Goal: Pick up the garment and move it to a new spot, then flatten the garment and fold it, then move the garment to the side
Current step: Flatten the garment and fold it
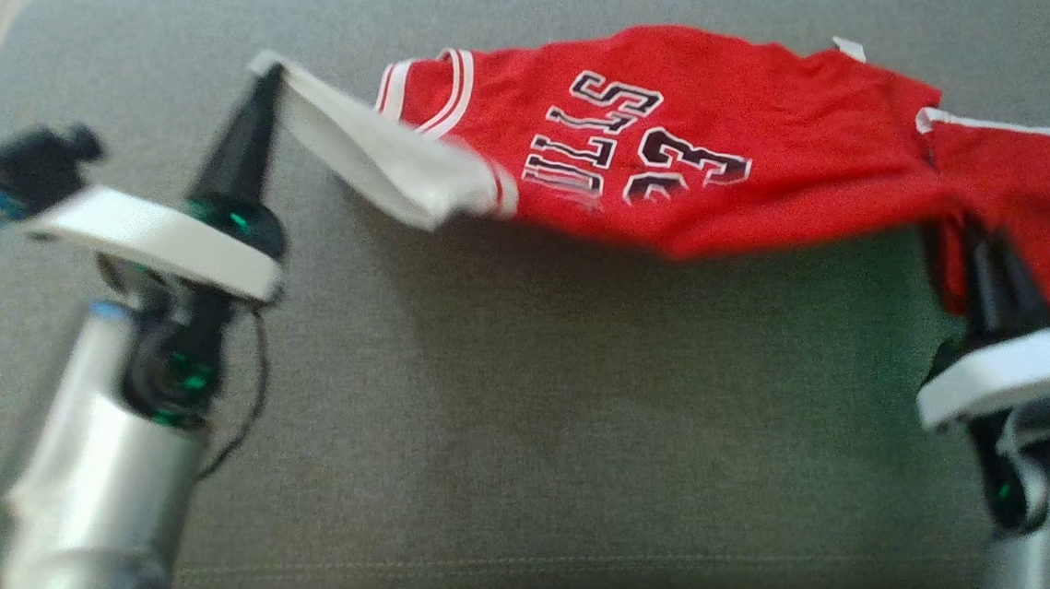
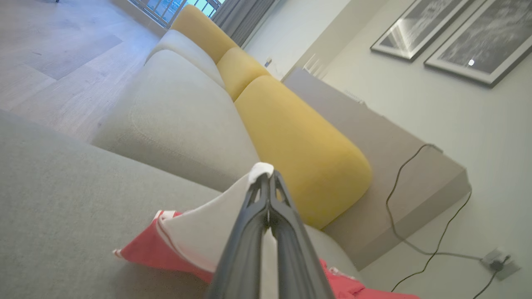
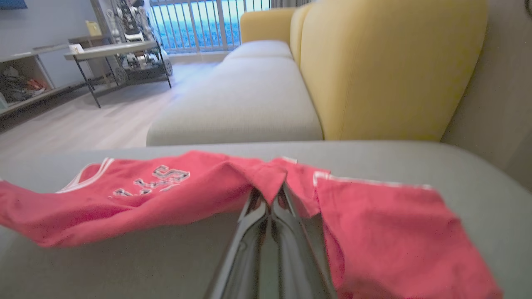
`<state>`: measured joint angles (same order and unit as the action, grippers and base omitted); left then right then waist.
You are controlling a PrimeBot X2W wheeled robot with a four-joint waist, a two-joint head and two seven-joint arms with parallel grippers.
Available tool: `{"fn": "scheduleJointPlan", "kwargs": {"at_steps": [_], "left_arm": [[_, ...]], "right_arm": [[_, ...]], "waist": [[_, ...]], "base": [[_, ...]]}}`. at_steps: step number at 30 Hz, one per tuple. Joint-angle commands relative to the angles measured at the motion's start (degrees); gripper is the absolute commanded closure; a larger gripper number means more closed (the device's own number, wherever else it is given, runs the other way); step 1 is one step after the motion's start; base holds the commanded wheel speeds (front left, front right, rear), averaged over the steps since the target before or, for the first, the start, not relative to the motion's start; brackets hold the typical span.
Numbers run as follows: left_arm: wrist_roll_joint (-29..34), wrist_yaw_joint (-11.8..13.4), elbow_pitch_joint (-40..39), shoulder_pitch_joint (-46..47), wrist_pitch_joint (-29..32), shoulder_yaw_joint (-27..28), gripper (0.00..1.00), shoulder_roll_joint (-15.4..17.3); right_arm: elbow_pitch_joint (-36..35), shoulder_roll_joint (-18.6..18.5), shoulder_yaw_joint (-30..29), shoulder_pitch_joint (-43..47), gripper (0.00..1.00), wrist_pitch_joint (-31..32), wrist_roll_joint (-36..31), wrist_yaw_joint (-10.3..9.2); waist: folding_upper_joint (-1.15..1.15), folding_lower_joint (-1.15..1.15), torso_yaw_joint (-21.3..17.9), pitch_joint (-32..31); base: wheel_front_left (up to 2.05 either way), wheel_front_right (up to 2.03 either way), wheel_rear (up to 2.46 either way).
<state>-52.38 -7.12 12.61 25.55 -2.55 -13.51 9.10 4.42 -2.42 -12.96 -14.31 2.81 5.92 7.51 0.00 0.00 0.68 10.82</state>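
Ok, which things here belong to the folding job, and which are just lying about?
Job:
- jersey, stretched between both grippers
- left gripper, shut on its white edge
- right gripper, shut on red cloth
- grey cushion, the work surface

Just around:
- yellow backrests
- framed pictures
- cable
- table

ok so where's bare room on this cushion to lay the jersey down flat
The widest bare patch of cushion lies on the near side of the jersey, between the left end effector and right end effector. A narrower strip runs along its left edge. The far band and right corner are crowded with cloth.
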Motion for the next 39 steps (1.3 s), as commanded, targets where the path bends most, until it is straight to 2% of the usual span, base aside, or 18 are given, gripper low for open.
{"fn": "scheduleJointPlan", "kwargs": {"at_steps": [1, 3, 6, 9, 12, 16, 21, 23, 28, 31, 35, 39], "left_arm": [[-3.1, -0.2, -3.9, 2.6, 1.9, 4.0, 1.00, 2.2], [-8.1, 1.7, -7.5, 3.9, 5.1, 6.8, 1.00, 2.2], [-13.3, 6.3, -11.8, 7.6, 9.0, 10.1, 1.00, 2.0], [-16.0, 11.3, -13.6, 13.3, 11.0, 12.5, 1.00, 1.5], [-16.4, 14.5, -11.4, 20.8, 11.8, 13.6, 1.00, 1.8], [-14.1, 15.9, -4.0, 31.6, 12.5, 12.3, 1.00, 3.4], [-7.5, 14.0, 7.9, 45.2, 8.7, 9.5, 1.00, 6.0], [-6.1, 13.4, 10.2, 48.0, 7.7, 9.0, 1.00, 6.6], [0.4, 9.7, 20.8, 60.3, 0.6, 7.2, 1.00, 10.3], [2.8, 6.1, 25.3, 66.7, -4.6, 6.7, 1.00, 11.8], [1.2, 0.7, 27.3, 72.2, -9.7, 6.9, 1.00, 10.7], [-3.4, -0.3, 22.5, 67.6, -10.7, 3.2, 1.00, 10.0]], "right_arm": [[-3.5, -0.5, 0.6, -3.6, 1.00, 0.9, -0.8, -0.02], [-5.4, -0.5, 0.0, -6.4, 1.00, 2.4, -1.6, -0.02], [-6.8, -0.5, -0.8, -11.5, 1.00, 4.8, -2.2, -0.02], [-5.8, -0.7, -0.9, -17.4, 1.00, 7.8, -1.9, -0.02], [-2.4, -2.0, -0.4, -24.4, 1.00, 10.7, -0.4, -0.02], [4.3, -3.2, 0.3, -35.5, 1.00, 13.1, -0.3, -0.02], [15.1, -2.9, 1.8, -49.4, 1.00, 13.1, -3.0, -0.02], [17.3, -2.8, 2.1, -52.1, 1.00, 12.6, -4.0, -0.02], [27.6, -1.7, 1.6, -63.6, 1.00, 5.6, -9.6, -0.02], [32.4, -1.2, -0.1, -69.1, 1.00, -1.1, -13.0, -0.02], [35.7, -0.9, -2.8, -73.7, 1.00, -9.5, -16.9, -0.02], [40.2, -0.8, -2.4, -72.1, 1.00, -13.4, -18.4, -0.02]], "waist": [[0.00, 0.00, 0.2, -1.4], [0.00, 0.00, 0.0, -2.1], [0.00, 0.00, 0.0, -3.0], [0.00, 0.00, 0.2, -3.5], [0.00, 0.00, 0.4, -3.0], [0.00, 0.00, 0.4, -0.4], [0.00, 0.00, 0.6, 5.4], [0.00, 0.00, 0.6, 6.8], [0.00, 0.00, 0.0, 12.6], [0.00, 0.00, -0.2, 15.5], [0.00, 0.00, 1.5, 19.2], [0.00, 0.00, 3.4, 20.5]], "base": [[0.00, 0.00, 0.00], [0.00, 0.00, 0.00], [0.00, 0.00, 0.00], [0.00, 0.00, 0.00], [0.00, 0.00, 0.00], [0.00, 0.00, 0.00], [0.00, 0.00, 0.00], [0.00, 0.00, 0.00], [0.00, 0.00, 0.00], [0.00, 0.00, 0.00], [0.00, 0.00, 0.00], [0.00, 0.00, 0.00]]}}
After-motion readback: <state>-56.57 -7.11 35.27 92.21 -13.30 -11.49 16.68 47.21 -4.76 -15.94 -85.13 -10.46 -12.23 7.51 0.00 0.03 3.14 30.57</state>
